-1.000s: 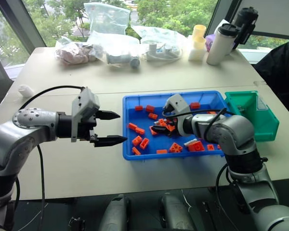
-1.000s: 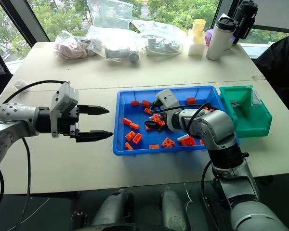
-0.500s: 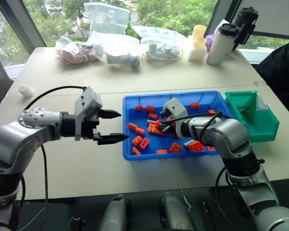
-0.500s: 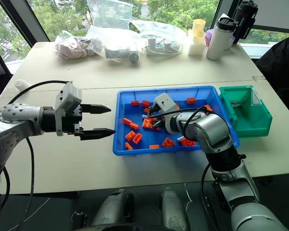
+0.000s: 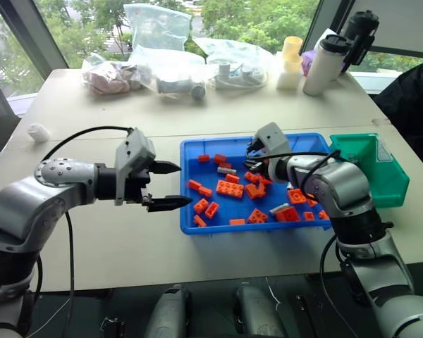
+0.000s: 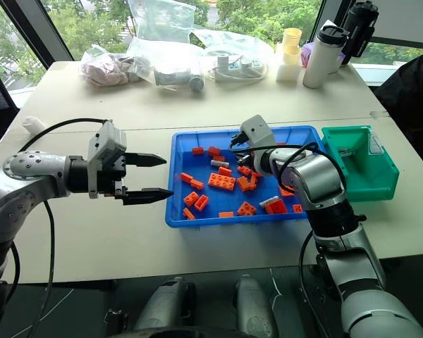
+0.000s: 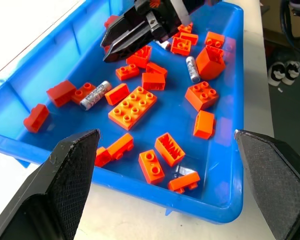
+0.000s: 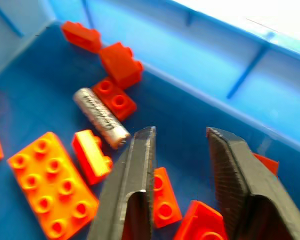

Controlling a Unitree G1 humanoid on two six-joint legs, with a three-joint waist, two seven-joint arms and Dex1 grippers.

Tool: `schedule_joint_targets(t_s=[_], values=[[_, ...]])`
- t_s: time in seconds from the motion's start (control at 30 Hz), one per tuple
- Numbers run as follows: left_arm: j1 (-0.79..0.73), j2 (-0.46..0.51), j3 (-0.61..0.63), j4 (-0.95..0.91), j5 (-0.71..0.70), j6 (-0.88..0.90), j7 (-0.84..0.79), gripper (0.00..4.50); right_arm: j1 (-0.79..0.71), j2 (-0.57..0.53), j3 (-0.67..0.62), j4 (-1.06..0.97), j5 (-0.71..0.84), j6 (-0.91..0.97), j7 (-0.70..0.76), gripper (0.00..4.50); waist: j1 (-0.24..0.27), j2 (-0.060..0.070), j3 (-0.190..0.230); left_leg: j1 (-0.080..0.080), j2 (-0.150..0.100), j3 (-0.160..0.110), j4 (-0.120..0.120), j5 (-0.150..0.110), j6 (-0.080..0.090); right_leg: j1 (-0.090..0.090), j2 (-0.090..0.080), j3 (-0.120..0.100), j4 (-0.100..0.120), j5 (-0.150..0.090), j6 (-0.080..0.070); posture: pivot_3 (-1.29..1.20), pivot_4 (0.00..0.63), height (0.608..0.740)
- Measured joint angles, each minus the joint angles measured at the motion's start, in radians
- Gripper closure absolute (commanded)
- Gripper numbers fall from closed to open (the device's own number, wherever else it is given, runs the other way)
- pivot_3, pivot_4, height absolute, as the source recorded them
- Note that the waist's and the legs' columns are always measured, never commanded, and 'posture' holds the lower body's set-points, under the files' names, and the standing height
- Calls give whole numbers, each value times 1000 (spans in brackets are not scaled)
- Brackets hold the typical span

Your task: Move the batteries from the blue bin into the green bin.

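The blue bin (image 5: 255,227) holds many orange bricks and at least three silver batteries. One battery (image 5: 227,170) lies near the bin's middle beside a small red brick, and shows again in the right wrist view (image 8: 101,117). Another battery (image 7: 192,69) lies nearer the right arm. My right gripper (image 8: 180,135) hovers over the bin's far middle part, open, with nothing between its fingers; the first battery lies just off its fingertips. To the left of the bin, my left gripper (image 5: 170,185) is open and empty above the table. The green bin (image 5: 370,169) stands against the blue bin's right side.
Plastic bags (image 5: 155,42), a yellow cup (image 5: 290,60) and two bottles (image 5: 323,63) line the table's far edge. A small white object (image 5: 37,132) lies at the far left. A large flat orange brick (image 5: 229,189) sits mid-bin.
My right gripper has lifted out of the brick pile and moved toward the bin's far side, shutting and partly reopening on the way. Some bricks shifted. The left gripper kept still.
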Motion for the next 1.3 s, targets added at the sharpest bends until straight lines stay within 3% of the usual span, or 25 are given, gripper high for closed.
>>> schedule_joint_targets(t_s=[0.1,0.4,0.73,0.83,1.07,1.3], values=[[0,0,0,0,4,1,0,0,0,7,1,0,1,-39,49,59,-3,0,0,0,1,0,0,0,0,0,1,0,0,0,0,0,150,740],[8,0,0,0,8,3,1,0,-6,59,47,-63,34,17,138,59,-1,0,0,0,0,0,0,0,0,0,0,0,0,0,0,0,150,740],[27,-18,-2,-4,9,3,20,0,-73,123,116,137,-45,2,132,59,-2,0,0,1,0,0,0,0,0,0,0,0,1,0,0,0,150,740],[33,-21,-2,-6,9,4,24,0,-88,123,126,167,-77,-14,133,926,-2,0,0,2,0,0,0,0,0,0,0,0,1,0,0,0,150,740],[39,-22,-2,-13,9,4,39,0,-88,136,136,171,-100,-20,155,4421,-2,0,0,3,0,0,0,0,0,2,0,0,1,0,0,0,150,740],[39,-25,-2,-15,11,4,40,0,-88,147,125,166,-111,-14,157,4421,-1,0,0,3,0,0,0,0,0,2,0,0,1,0,0,0,150,740]])
